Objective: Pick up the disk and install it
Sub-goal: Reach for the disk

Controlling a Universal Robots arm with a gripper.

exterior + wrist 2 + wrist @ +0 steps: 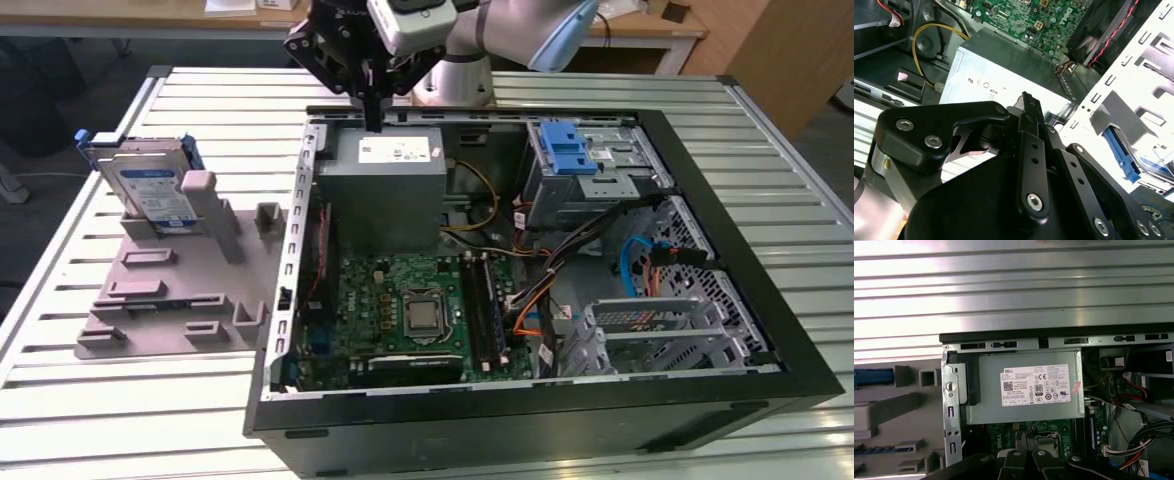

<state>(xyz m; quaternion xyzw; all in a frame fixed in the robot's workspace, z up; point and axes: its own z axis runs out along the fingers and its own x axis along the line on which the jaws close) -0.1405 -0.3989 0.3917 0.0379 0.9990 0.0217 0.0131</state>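
Observation:
The disk (150, 190) stands upright in a grey fixture (174, 300) on the slatted table, at the exterior view's left of the open computer case (534, 405). It is silver-grey with a white-and-blue label and a blue carrier. In the first wrist view the carrier's blue edge (871, 376) shows. My gripper (371, 122) hangs over the case's far edge, just above the large grey metal box (384, 190), well apart from the disk. The fingers (1026, 107) are pressed together with nothing between them. In the first wrist view the fingertips (1026, 440) sit over the motherboard, below the box's white sticker (1036, 386).
A grey metal cage with a blue latch (587, 160) sits in the case's far corner at the exterior view's right. The motherboard (414, 310), loose cables (561, 250) and a lower drive bay (654, 330) occupy the case. Tables stand behind the arm.

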